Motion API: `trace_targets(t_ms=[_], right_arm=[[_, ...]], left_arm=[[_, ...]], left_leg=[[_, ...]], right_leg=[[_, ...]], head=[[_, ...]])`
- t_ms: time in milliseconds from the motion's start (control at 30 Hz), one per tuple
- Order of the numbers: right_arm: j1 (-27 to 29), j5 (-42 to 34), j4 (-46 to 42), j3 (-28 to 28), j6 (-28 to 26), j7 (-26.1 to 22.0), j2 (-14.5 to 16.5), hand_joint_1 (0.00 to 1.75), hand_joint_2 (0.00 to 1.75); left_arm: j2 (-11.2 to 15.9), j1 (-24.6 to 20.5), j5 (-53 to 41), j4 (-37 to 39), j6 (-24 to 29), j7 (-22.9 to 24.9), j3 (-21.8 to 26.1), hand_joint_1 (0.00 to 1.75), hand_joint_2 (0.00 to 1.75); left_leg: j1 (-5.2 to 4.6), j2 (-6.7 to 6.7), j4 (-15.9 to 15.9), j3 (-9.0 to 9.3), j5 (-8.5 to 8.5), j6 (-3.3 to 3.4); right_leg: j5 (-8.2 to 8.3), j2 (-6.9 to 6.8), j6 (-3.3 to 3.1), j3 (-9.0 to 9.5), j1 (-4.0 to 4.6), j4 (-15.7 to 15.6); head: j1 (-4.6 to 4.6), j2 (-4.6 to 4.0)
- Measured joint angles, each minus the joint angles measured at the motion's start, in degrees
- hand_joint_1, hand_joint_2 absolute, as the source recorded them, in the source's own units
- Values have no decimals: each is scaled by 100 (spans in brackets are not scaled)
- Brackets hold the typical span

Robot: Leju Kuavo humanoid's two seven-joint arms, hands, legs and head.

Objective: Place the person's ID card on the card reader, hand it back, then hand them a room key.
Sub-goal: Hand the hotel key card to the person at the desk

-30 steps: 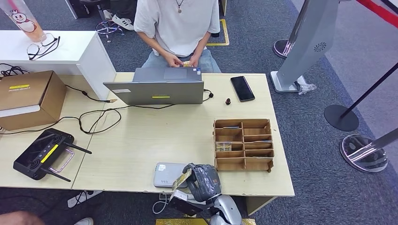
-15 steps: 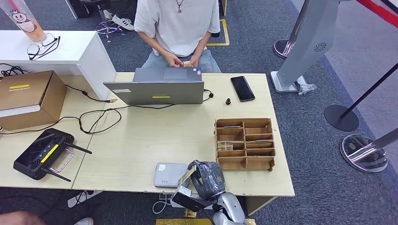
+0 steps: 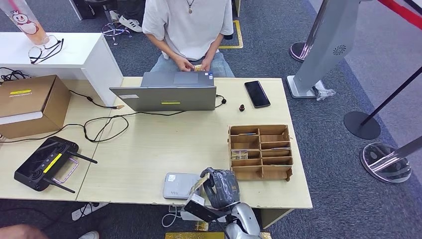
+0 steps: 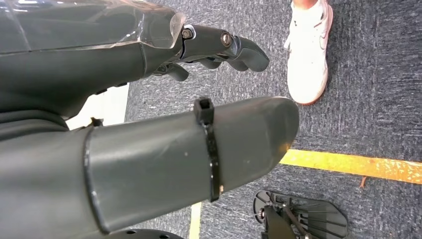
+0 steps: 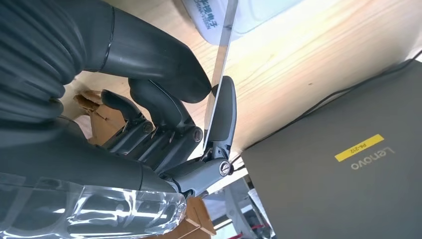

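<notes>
The robot's right hand (image 3: pixel 219 188) pinches the ID card (image 5: pixel 219 74) between its thick thumb and a dark finger at the near edge of the tabletop (image 3: pixel 164 149), the other fingers curled in beneath. In the right wrist view the card is seen edge-on, a thin pale strip held upright between the two fingertips (image 5: pixel 224 107). Its far end stands over the white card reader (image 3: pixel 180 185); whether the two touch is hard to judge from these angles. From the head view the card shows as a small yellowish sliver between the hand and the reader's right side.

Just to the right of the hand stands a wooden compartment tray (image 3: pixel 261 152) with cards lying in several of its slots. Across the tabletop, a grey laptop (image 3: pixel 165 93) sits open with its lid toward the robot, a yellow sticker on its back. A black phone (image 3: pixel 257 93) lies near the far right corner. A person in a white T-shirt (image 3: pixel 187 27) sits behind the laptop, hands together at the lap.

At the left end of the tabletop lie a black handheld controller (image 3: pixel 46 163) and a cardboard box (image 3: pixel 30 104), with a dark cable looping between them.

The left hand (image 4: pixel 164 114) hangs above grey carpet, its fingers apart and holding nothing.
</notes>
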Motion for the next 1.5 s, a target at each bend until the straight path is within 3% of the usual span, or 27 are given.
trace_targets(t_ms=[400,667,1167,1500], right_arm=[[-94,-141,-100,399,1,140,1,175,175],[-94,429,-217,410,-1,372,1,175,175],[7,863,-375,-55,-2,490,1,175,175],[58,772,-515,-228,-2,169,1,175,175]], left_arm=[[-18,-14,7,0,11,32,-5,0,0],[-25,-18,7,0,17,98,-4,0,0],[-27,-21,13,0,72,107,-4,0,0],[-53,3,-44,0,165,-58,-6,0,0]], left_leg=[[0,0,0,0,0,0],[0,0,0,1,0,0],[0,0,0,1,0,0],[0,0,0,1,0,0]], right_leg=[[0,0,0,0,0,0],[0,0,0,0,0,0],[0,0,0,-1,0,0],[0,0,0,-1,0,0]], head=[[0,0],[1,0],[1,0],[1,0]])
